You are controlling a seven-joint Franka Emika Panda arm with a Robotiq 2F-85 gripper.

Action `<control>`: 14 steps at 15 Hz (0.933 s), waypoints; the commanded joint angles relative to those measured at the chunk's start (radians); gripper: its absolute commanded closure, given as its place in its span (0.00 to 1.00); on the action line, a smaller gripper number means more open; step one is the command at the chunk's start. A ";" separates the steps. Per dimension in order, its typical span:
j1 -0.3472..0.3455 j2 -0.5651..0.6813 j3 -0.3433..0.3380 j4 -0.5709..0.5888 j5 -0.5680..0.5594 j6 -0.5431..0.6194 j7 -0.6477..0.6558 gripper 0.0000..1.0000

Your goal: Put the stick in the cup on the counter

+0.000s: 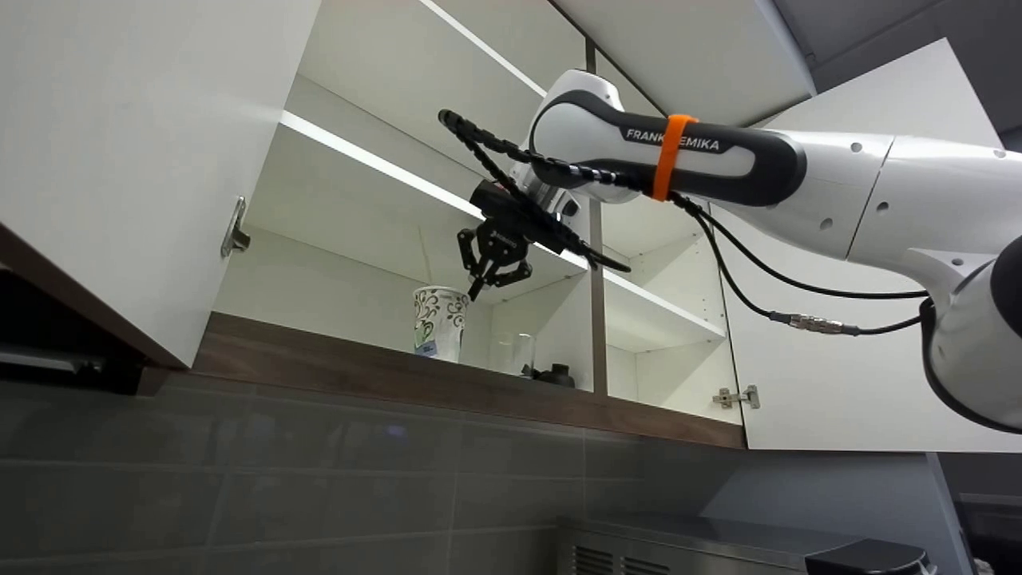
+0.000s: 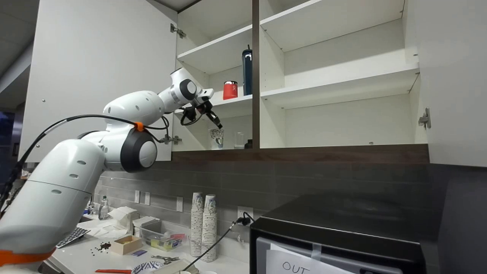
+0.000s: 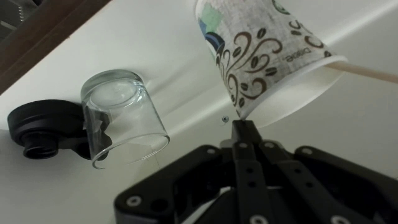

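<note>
The cup point(image 1: 439, 321) is a white paper cup with a dark swirl pattern, upright on the lowest shelf of the open wall cabinet. It also shows in an exterior view point(image 2: 216, 139) and in the wrist view point(image 3: 258, 53). The thin, light wooden stick point(image 3: 367, 72) is in the cup and leans out over its rim; in an exterior view the stick point(image 1: 424, 254) rises above the rim. Its lower end is hidden inside. My gripper point(image 3: 245, 123) has its fingertips together on the cup's rim, which is drawn to a point between them.
A clear glass point(image 3: 124, 115) and a black lid-like object point(image 3: 46, 127) stand beside the cup. A shelf edge runs just above, with a red cup point(image 2: 230, 90) and a tall dark bottle point(image 2: 247, 72). Open cabinet doors point(image 1: 136, 144) flank the space. Below is a counter with stacked paper cups point(image 2: 209, 232).
</note>
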 commanded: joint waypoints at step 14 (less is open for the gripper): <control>-0.022 0.003 0.007 0.058 0.046 -0.019 -0.021 0.32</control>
